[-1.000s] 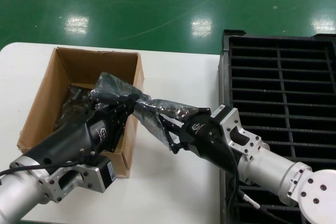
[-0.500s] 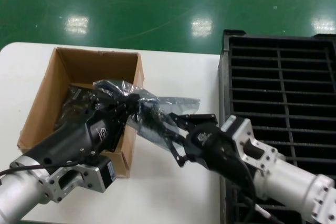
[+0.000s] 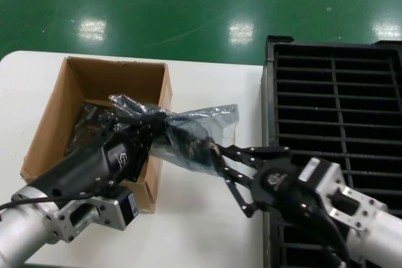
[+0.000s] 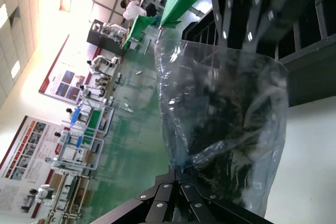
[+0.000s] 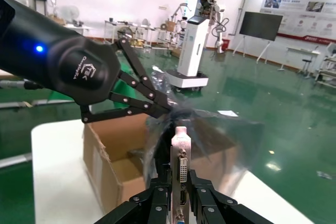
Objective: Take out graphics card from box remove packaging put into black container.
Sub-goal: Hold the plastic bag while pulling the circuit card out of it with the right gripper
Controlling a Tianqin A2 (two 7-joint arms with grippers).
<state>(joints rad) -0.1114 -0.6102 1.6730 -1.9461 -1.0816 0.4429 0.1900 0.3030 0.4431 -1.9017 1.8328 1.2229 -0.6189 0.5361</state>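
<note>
- A white table (image 3: 207,218) is standing on a glossy green floor; a factory hall with other robots is showing behind in the wrist views.
- A brown box (image 3: 94,80) is sitting toward the table's left edge, and a black slotted container (image 3: 339,86) is lying along its right edge.
- The left gripper (image 3: 154,123) is reaching over the box's right wall, its claw clenching the gathered end of the bag (image 3: 201,123) at the pinch (image 4: 176,174).
- The bag is hanging in the air between box and container, above the middle of the table.
- The right gripper (image 3: 217,155) is grasping the card (image 5: 181,156) by its silver bracket end, at the bag's open mouth; the rest of the card is sitting inside the bag.
- To do this step well, the right arm should probably be pulling straight along the card's length, away from the left claw, so the board is sliding rather than snagging.
- The left claw should be keeping only plastic pinched, not the card's far end.
- A risk: the bracket grip looks narrow, so a twist might be loosening it.
</note>
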